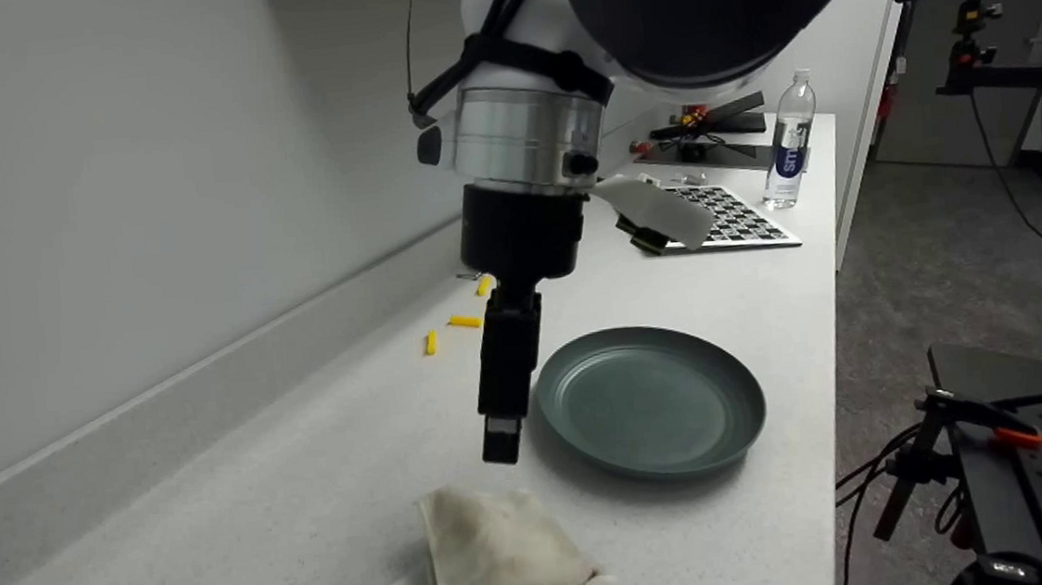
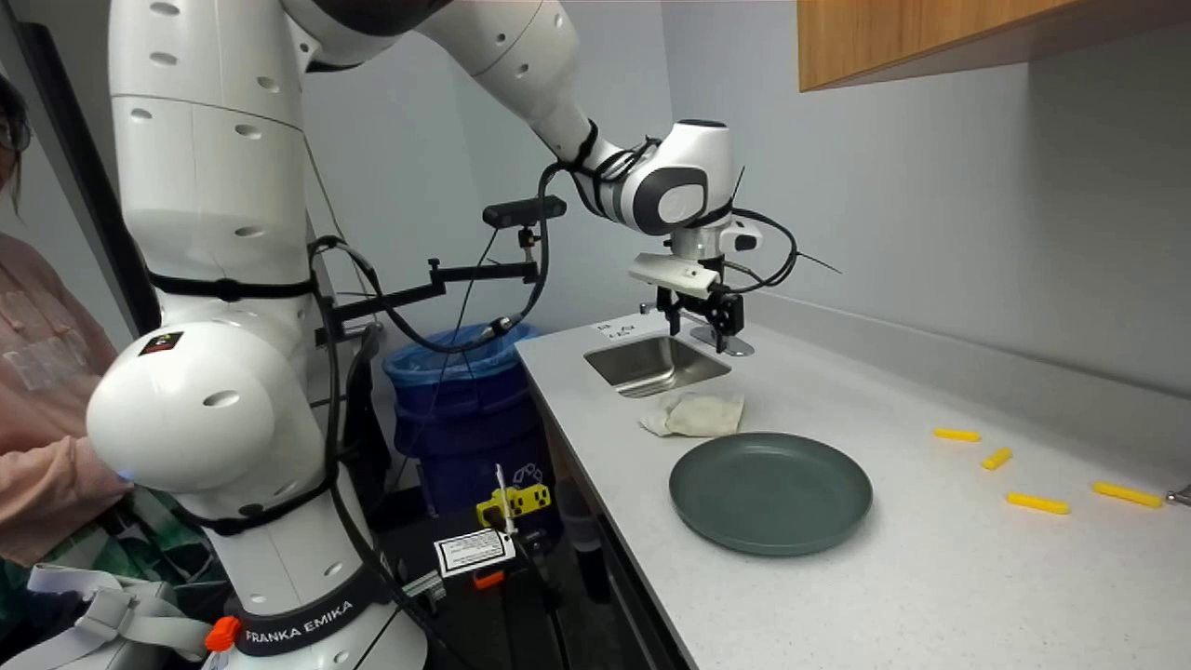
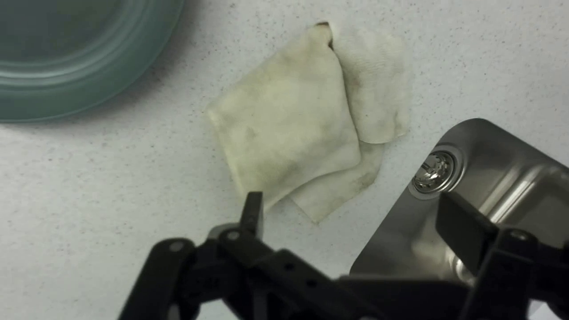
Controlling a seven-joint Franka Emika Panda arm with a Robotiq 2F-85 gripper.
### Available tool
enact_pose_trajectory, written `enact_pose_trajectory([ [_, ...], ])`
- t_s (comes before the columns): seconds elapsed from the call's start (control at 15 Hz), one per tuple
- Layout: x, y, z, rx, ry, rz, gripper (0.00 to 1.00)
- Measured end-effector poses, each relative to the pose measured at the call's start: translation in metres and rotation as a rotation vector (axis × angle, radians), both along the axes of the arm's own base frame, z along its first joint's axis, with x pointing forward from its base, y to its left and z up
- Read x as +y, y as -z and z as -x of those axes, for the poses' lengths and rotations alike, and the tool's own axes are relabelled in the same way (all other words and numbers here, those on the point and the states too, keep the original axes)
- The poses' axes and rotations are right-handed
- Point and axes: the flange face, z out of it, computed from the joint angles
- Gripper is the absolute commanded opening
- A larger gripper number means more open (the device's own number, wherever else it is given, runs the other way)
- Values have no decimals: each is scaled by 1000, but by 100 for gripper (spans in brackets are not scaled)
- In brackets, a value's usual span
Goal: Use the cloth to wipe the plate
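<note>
Plate [image 3: 80, 53] cropped in wrist view, cloth [image 1: 503, 554] cropped in an exterior view

Looks like a lab kitchenette. Sink [image 2: 657, 367] in tabletop [image 2: 930, 596], wooden cabinet [image 2: 912, 37] upper right in an exterior view; camera [image 2: 512, 213] on bracket [image 2: 484, 274].

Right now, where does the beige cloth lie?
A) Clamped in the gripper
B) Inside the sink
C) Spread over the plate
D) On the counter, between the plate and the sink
D: the wrist view shows the cloth lying on the counter, with bare surface separating it from the plate and from the sink.
</note>
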Motion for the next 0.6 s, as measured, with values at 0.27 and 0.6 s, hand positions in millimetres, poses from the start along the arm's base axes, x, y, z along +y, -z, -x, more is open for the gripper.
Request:
enact_pose_trajectory([
  [0.27, -48, -17, -10, 16, 48, 23, 100],
  [0.6, -98, -38, 2, 69, 104, 50, 100],
])
